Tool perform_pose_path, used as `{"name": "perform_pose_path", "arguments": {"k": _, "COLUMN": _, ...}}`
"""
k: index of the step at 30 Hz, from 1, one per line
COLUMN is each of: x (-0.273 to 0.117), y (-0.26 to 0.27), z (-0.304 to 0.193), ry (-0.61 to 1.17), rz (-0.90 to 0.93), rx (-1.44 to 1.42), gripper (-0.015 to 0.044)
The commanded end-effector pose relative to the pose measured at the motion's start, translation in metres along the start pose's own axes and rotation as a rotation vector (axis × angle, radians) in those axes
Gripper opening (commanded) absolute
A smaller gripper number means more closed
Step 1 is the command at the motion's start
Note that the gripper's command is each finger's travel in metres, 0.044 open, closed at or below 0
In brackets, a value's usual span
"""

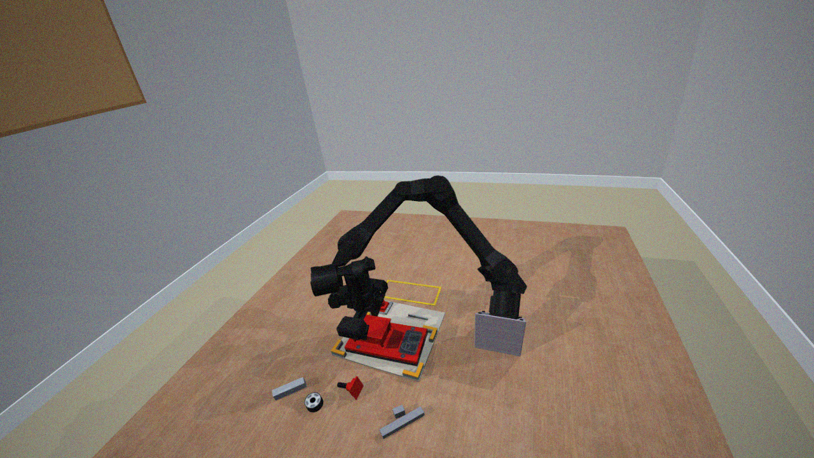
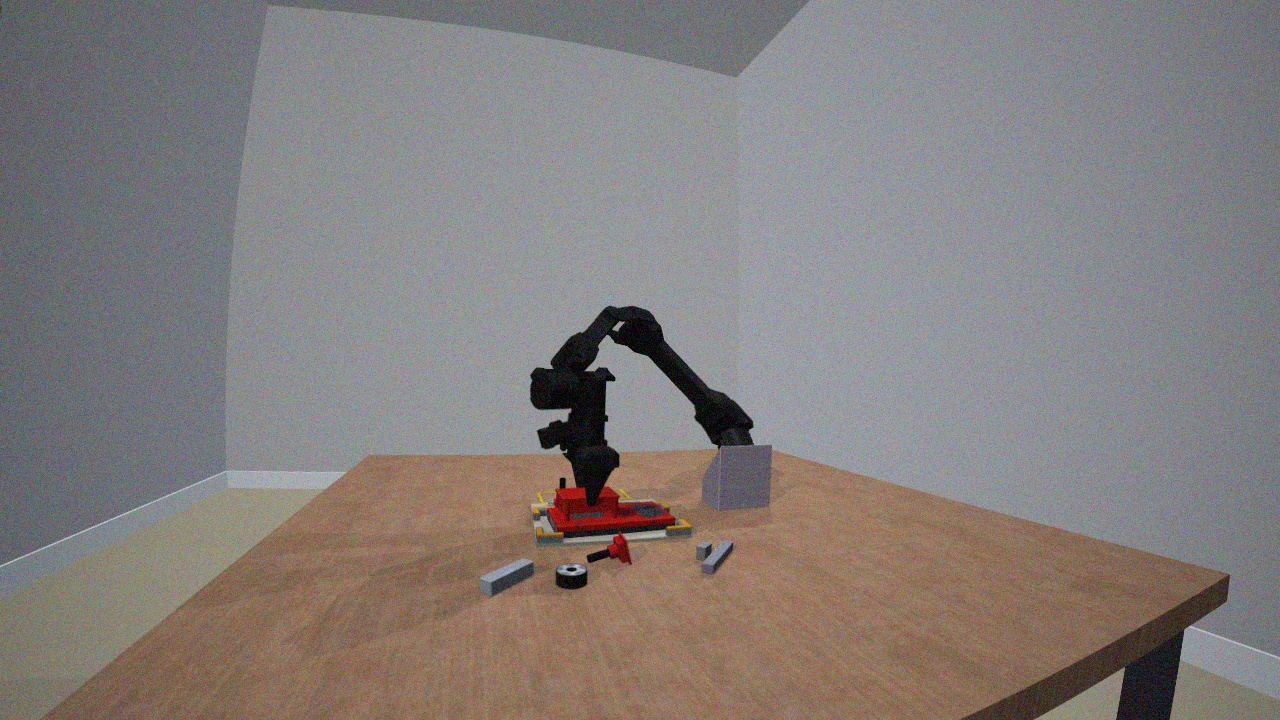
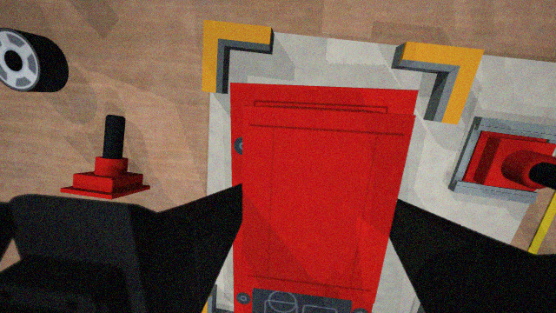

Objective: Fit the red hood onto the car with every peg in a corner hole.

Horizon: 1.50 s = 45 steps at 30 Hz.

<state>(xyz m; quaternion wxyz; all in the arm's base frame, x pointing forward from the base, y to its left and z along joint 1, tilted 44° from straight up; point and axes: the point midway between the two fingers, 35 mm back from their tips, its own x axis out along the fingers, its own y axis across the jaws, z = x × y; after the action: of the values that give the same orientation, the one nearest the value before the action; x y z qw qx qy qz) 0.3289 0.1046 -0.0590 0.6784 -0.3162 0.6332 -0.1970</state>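
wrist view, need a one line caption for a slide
Gripper clamped on the red hood over the chassis in its yellow-cornered jig, loose wheel on the table.

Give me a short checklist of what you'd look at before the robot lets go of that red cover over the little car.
1. Black hand shut on the red flat-roofed hood, a finger on each long side: ok.
2. Hood over the red car chassis in the yellow-cornered jig, edges roughly parallel: ok.
3. All four pegs in corner holes: cannot tell; two grey pegs show beside the hood's left edge, which hints at an offset.
4. Hood flat on the deck: cannot tell from these angles.
5. Grey engine block not pinched: cannot tell, only its edge shows.
6. Way upward free of the loose black wheel and the red peg stand: ok.
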Motion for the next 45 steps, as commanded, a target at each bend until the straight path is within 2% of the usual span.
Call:
{"name": "perform_pose_path", "arguments": {"k": 1, "x": 0.0032, "y": -0.0002, "z": -0.0009, "ry": 0.001, "rz": -0.004, "rx": -0.005, "gripper": 0.0000}}
{"name": "perform_pose_path", "arguments": {"k": 27, "x": 0.0102, "y": 0.0005, "z": 0.0009, "ry": 0.000, "rz": 0.001, "rx": 0.004, "gripper": 0.0000}}
{"name": "perform_pose_path", "arguments": {"k": 43, "x": 0.0109, "y": 0.0006, "z": 0.0009, "ry": 0.000, "rz": 0.000, "rx": 0.004, "gripper": 0.0420}}
{"name": "perform_pose_path", "arguments": {"k": 45, "x": 0.0109, "y": 0.0006, "z": 0.0009, "ry": 0.000, "rz": 0.000, "rx": 0.004, "gripper": 0.0440}}
